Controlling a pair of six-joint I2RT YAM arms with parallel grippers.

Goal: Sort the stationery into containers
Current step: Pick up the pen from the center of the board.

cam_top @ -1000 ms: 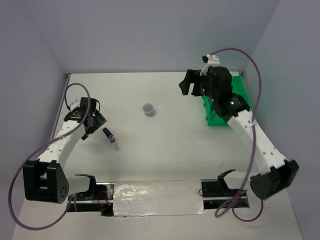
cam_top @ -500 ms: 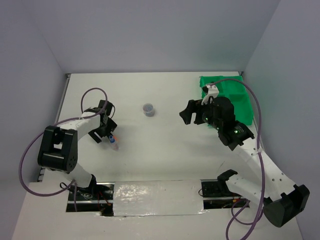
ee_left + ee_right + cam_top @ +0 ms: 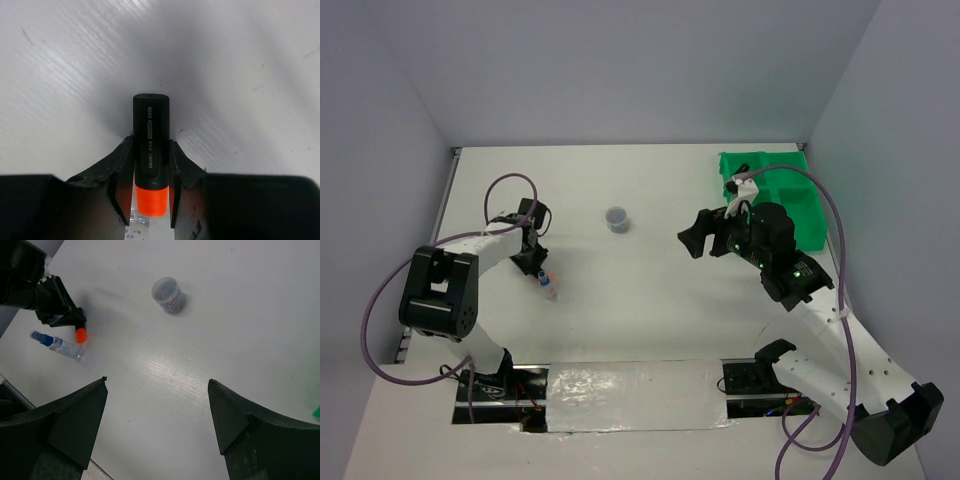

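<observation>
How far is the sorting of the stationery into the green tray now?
Done: cannot tell; the green tray shows no contents clearly from above. In hand: the fingers of the left gripper sit against the orange-ended black highlighter, which lies on the table. The right gripper is open and empty. Left: that highlighter, the small clear bottle and the round pot.

From my end I've got a scuffed white worktop [image 3: 650, 320], a shiny foil-looking strip [image 3: 630, 395] on its near edge, and pale lilac walls [image 3: 620, 70] around.
</observation>
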